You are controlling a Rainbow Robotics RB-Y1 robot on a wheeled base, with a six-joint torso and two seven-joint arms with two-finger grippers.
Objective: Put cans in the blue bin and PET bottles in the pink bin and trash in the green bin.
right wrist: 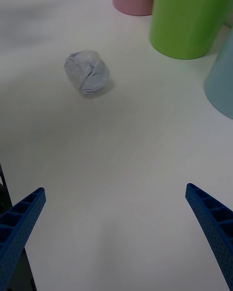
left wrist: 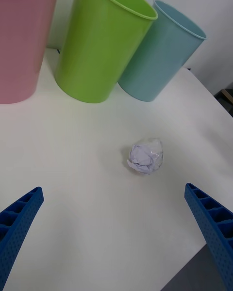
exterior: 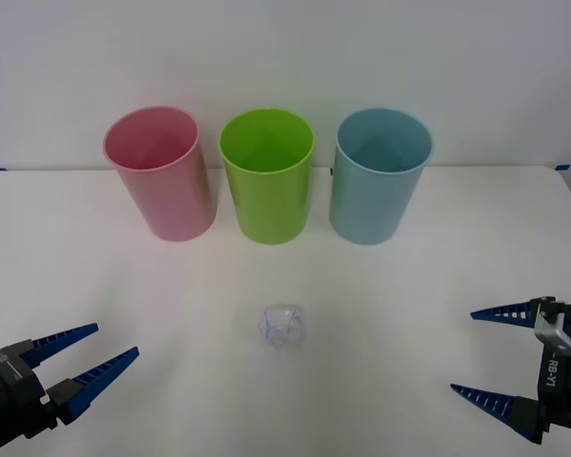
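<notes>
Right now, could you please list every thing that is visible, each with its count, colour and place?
pink bin: one, pink, upright at the far side of the table, left end of the row of three.
green bin: one, lime green, upright, middle of the row.
blue bin: one, light blue, upright, right end of the row.
trash: one, whitish crumpled wad, lying on the table in front of the green bin, apart from all bins.
table: one, white, under everything.
wall: one, white, behind the bins.
left claw: one, blue fingers, open, near left corner, holding nothing.
right claw: one, blue fingers, open, near right corner, holding nothing.
</notes>
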